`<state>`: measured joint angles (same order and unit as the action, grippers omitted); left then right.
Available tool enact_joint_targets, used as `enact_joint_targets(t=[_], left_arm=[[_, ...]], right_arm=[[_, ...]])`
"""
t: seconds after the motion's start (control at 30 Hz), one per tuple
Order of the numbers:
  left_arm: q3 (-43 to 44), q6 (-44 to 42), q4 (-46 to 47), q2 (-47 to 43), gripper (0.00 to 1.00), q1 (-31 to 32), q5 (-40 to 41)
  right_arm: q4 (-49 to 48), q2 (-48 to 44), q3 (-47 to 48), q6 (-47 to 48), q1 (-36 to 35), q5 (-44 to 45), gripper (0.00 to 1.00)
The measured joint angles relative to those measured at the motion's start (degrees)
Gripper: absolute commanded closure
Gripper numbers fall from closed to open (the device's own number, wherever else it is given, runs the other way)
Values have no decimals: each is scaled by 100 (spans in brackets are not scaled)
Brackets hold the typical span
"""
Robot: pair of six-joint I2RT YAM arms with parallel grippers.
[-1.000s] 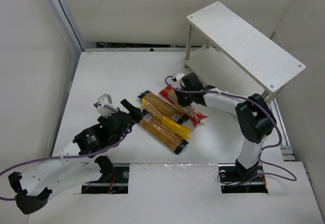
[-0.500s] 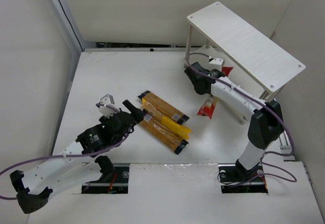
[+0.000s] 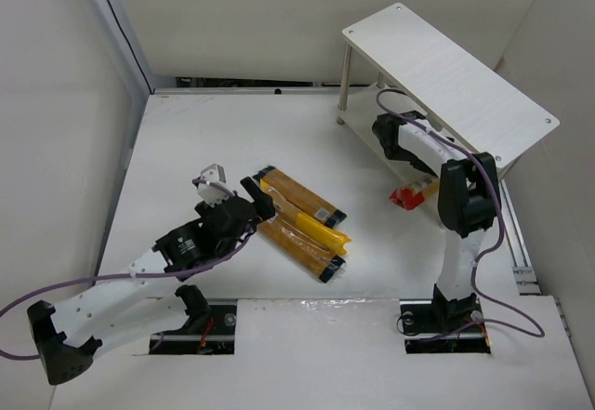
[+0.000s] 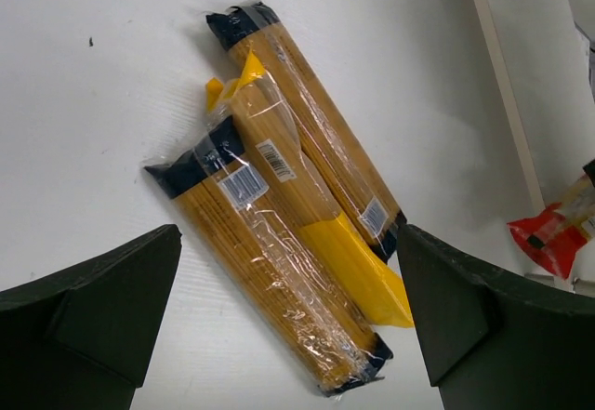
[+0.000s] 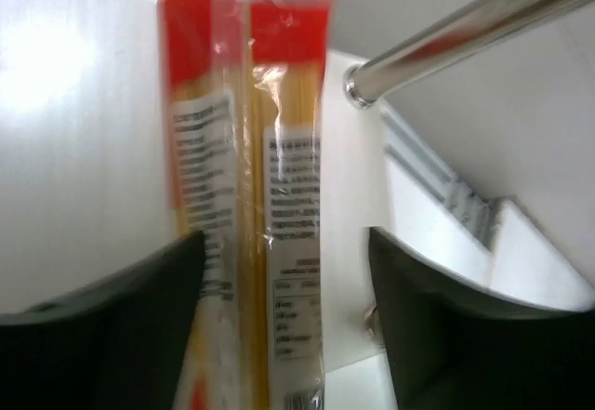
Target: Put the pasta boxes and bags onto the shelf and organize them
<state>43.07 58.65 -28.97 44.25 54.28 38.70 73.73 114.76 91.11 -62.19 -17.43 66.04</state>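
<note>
Two orange-brown spaghetti packs (image 4: 270, 280) (image 4: 316, 140) with black ends lie side by side on the table, a yellow pack (image 4: 358, 266) wedged between them. In the top view they form a heap (image 3: 299, 219). My left gripper (image 4: 288, 243) hovers open above their near ends (image 3: 263, 196). A red pack (image 5: 288, 150) lies lengthwise between the spread fingers of my right gripper (image 5: 284, 233), close to the left finger and apart from the right one. Its red end (image 3: 406, 194) pokes out from under the shelf's top board (image 3: 446, 75). The board doesn't hide the right fingers from above.
A metal shelf leg (image 5: 446, 33) stands just right of the red pack; another leg (image 4: 502, 85) shows in the left wrist view. White enclosure walls (image 3: 65, 103) close in the table on the left and behind. The right arm's elbow (image 3: 465, 196) rises beside the shelf's near corner.
The right arm carried the red pack from the heap to under the shelf's top board, then opened its jaws. The left gripper shifted slightly up and right over the remaining packs.
</note>
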Motion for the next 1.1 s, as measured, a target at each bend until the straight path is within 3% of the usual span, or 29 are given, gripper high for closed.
enact_joint_targets(t=[0.03,0.13,0.23,0.4,0.5,0.57,0.63,0.73,0.83,0.97,1.1], left_arm=[[0,-83,125,90,0,-55,-103],[4,-299,393,396,0,-271,-326],[85,-446,463,772,0,-490,-623],[334,-455,363,1163,0,-579,-857],[382,-339,142,1126,0,-581,-870],[391,-243,-31,1025,0,-590,-870],[393,-133,-238,837,0,-592,-872],[393,63,-564,297,0,-592,-857],[389,225,-780,-358,0,-592,-798],[380,402,-962,-1014,0,-592,-654],[376,527,-1108,-1224,0,-599,-555]], right_arm=[[59,0,20,74,59,101,8],[192,33,101,343,-35,323,0],[225,127,203,522,-520,409,0],[173,249,284,968,-1915,339,0],[-356,186,205,1751,-2702,35,0],[-1137,-50,-94,2533,-3088,-597,2],[-2452,-730,-984,3569,-3270,-1770,3],[-3987,-2192,-2452,4732,-3132,-3871,3],[-5007,-3257,-3128,5512,-2894,-5694,7],[-5928,-3477,-3248,6059,-3071,-7031,13],[-6242,-3084,-3296,6304,-3373,-7584,23]])
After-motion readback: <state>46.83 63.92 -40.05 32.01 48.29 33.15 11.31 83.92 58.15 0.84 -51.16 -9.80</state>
